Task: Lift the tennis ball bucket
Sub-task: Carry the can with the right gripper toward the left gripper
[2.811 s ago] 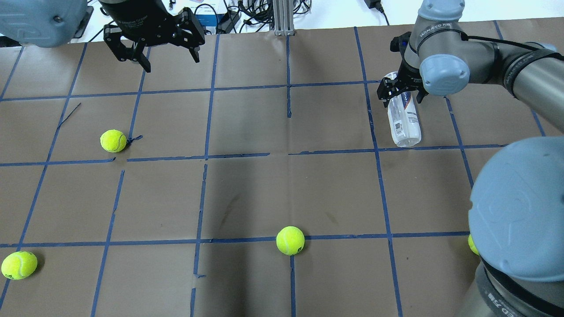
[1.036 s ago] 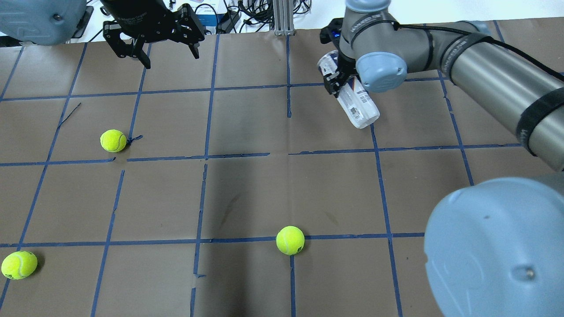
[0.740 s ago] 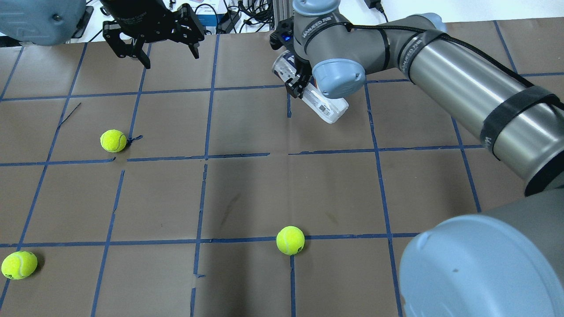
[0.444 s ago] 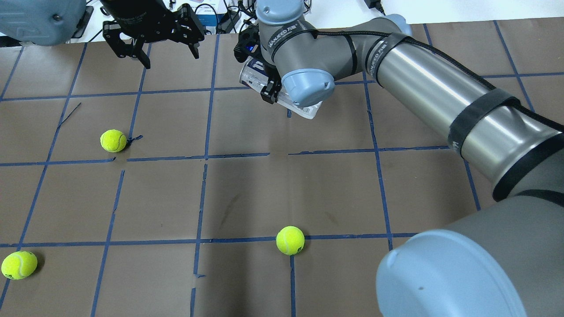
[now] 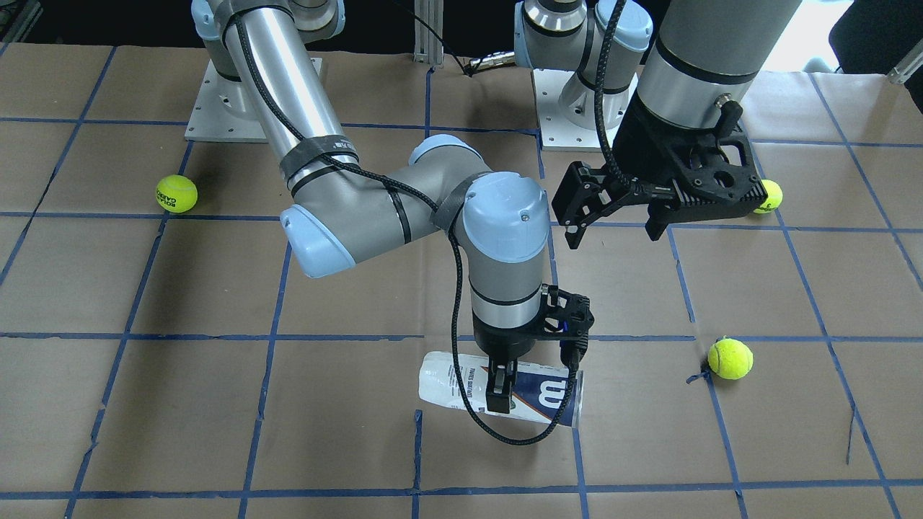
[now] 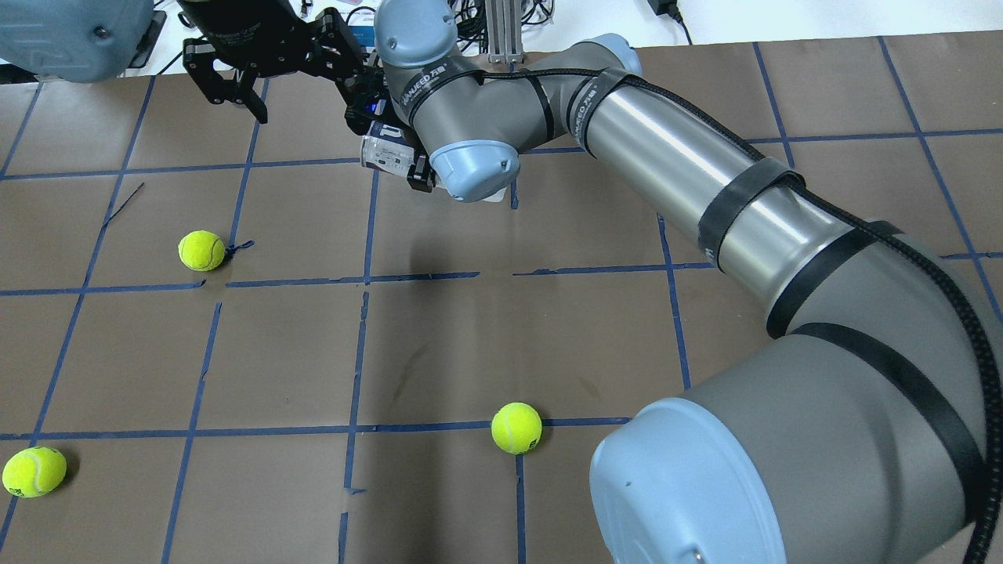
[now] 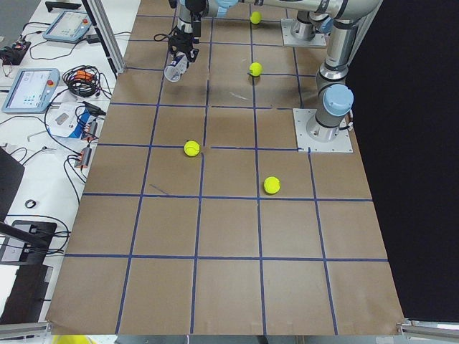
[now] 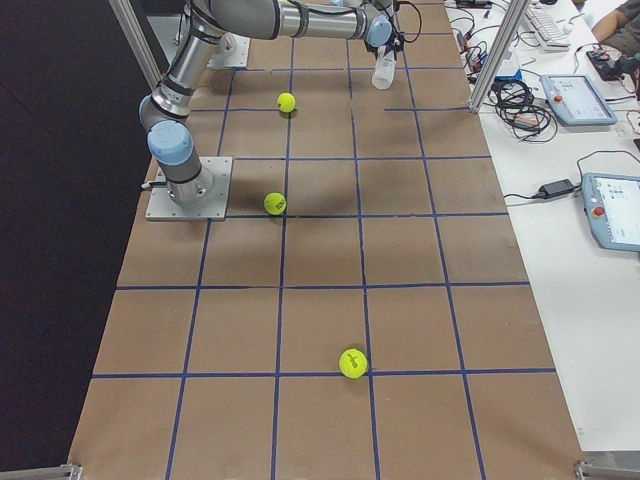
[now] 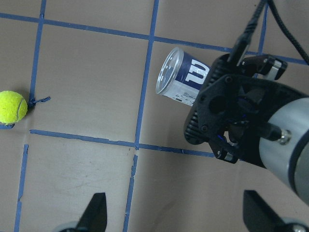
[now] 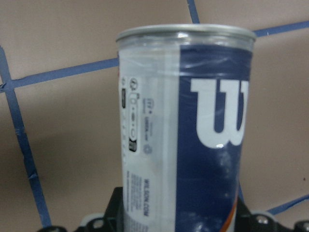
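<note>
The tennis ball bucket (image 5: 537,393) is a clear tube with a white and navy "W" label. My right gripper (image 5: 500,393) is shut across its middle and holds it roughly level above the brown table. The tube also shows in the overhead view (image 6: 384,153), the left wrist view (image 9: 181,72) and, close up, the right wrist view (image 10: 188,121). Its silvery open rim points toward my left gripper (image 6: 304,108). That gripper is open and empty, hovering just beyond the tube at the table's far side.
Loose yellow-green tennis balls lie on the table: one at the left (image 6: 201,250), one near the front middle (image 6: 516,428), one at the front left corner (image 6: 34,471). Cables and screens line the far table edge (image 6: 423,31). My right arm (image 6: 674,180) stretches across the table's middle.
My right gripper has carried the tube from the table's right side leftward to just beside the left gripper, and the tube has turned. The left gripper has stayed put and open.
</note>
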Robot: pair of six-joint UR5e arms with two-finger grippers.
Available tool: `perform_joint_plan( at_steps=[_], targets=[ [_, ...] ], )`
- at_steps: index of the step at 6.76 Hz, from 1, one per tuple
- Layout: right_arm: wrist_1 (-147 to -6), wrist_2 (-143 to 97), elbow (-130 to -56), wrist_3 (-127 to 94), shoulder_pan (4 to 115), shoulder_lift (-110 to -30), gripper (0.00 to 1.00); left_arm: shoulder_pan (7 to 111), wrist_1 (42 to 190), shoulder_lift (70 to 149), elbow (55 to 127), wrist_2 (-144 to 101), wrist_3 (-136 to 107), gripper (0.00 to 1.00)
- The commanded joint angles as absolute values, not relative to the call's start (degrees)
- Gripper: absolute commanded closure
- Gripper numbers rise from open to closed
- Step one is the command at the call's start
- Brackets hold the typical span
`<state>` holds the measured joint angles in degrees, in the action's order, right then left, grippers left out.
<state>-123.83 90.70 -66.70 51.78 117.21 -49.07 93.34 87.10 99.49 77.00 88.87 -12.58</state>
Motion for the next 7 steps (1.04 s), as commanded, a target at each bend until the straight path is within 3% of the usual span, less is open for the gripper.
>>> perform_joint_plan(
  at_steps=[1,5,7],
  targets=[
    [-123.92,90.79,-66.18,57.72,117.60,-48.17,0.30,93.34,87.10,99.49,76.99,88.86,-12.57,0.00],
    [-124.36,94.04,-70.12,76.19,112.78,-48.77,0.31,93.25,87.19,99.49,76.64,88.95,-12.57,0.00],
    [-128.56,94.04,-76.18,76.38,111.19,-49.30,0.29,93.25,87.19,99.49,76.64,88.95,-12.57,0.00]
  ],
)
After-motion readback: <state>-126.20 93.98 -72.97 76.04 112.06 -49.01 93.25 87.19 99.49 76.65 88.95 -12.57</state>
